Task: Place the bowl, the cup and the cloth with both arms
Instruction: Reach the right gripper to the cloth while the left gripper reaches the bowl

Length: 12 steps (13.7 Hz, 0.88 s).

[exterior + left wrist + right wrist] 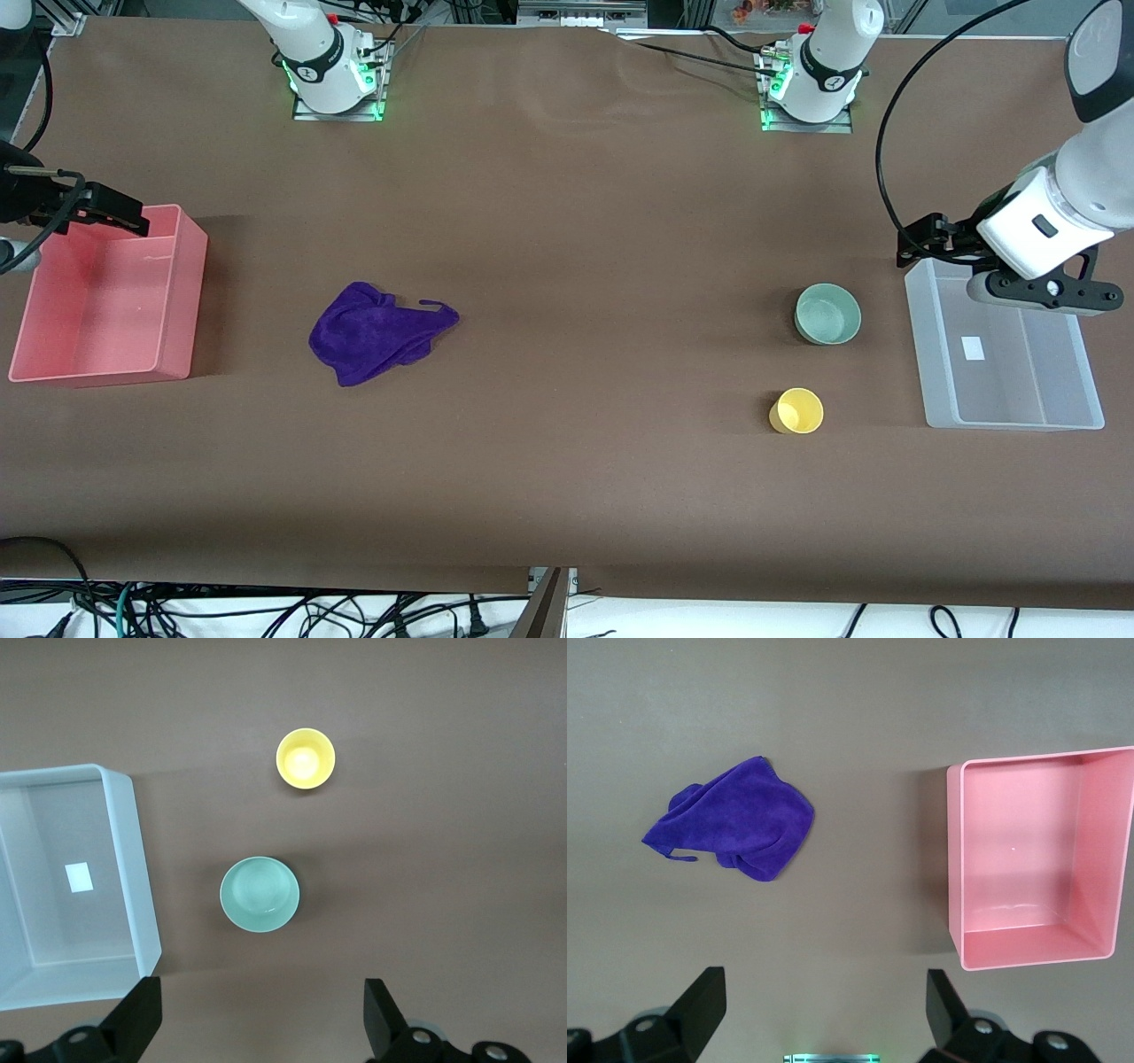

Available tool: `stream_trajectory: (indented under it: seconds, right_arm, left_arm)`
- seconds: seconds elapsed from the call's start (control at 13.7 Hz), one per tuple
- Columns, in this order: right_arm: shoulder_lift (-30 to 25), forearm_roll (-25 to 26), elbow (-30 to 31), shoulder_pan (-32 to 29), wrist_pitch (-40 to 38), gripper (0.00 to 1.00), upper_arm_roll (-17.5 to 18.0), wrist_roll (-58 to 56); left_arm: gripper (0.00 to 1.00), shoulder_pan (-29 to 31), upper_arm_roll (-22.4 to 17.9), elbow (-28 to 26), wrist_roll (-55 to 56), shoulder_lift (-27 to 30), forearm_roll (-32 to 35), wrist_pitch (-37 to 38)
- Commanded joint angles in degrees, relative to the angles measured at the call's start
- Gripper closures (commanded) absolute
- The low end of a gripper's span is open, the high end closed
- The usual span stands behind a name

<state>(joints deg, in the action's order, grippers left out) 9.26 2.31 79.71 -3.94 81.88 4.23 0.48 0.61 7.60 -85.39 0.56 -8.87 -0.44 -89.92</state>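
Note:
The pale mint-green bowl (827,314) stands upright on the brown table toward the left arm's end. The yellow cup (796,411) stands nearer to the front camera than the bowl. The purple cloth (376,331) lies crumpled toward the right arm's end. My left gripper (917,241) is open and holds nothing, up over the clear bin's corner. Its wrist view (261,1019) shows the bowl (260,894) and the cup (306,758) below. My right gripper (124,217) is open and holds nothing, over the pink bin's rim. Its wrist view (824,1010) shows the cloth (735,819).
A pink bin (182,301) stands at the right arm's end of the table, also in the right wrist view (954,859). A clear bin (921,346) with a white label stands at the left arm's end, also in the left wrist view (133,868).

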Motion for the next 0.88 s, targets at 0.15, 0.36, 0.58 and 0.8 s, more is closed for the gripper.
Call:
stream_trajectory:
  seconds: [0.15,0.36,0.58,0.8]
  right_arm:
    - [-0.4,-0.5,0.2,0.2,-0.3,0.00,0.1,0.7]
    - [-0.4,-0.6,0.2,0.2,0.2,0.00,0.1,0.7]
    - [-0.1,-0.9,0.2,0.2,0.2,0.00,0.3,0.7]
    - [0.2,-1.0,0.2,0.6,0.4,0.00,0.4,1.0]
  left_arm:
    - [0.00,0.4,0.9,-14.5,0.0,10.9,1.1,-7.2]
    - [0.00,0.4,0.8,-14.4,0.1,10.5,1.1,-7.2]
    - [0.00,0.4,0.8,-14.4,-0.3,10.5,1.1,-7.0]
    - [0.00,0.4,0.8,-14.0,-0.4,10.5,1.1,-4.5]
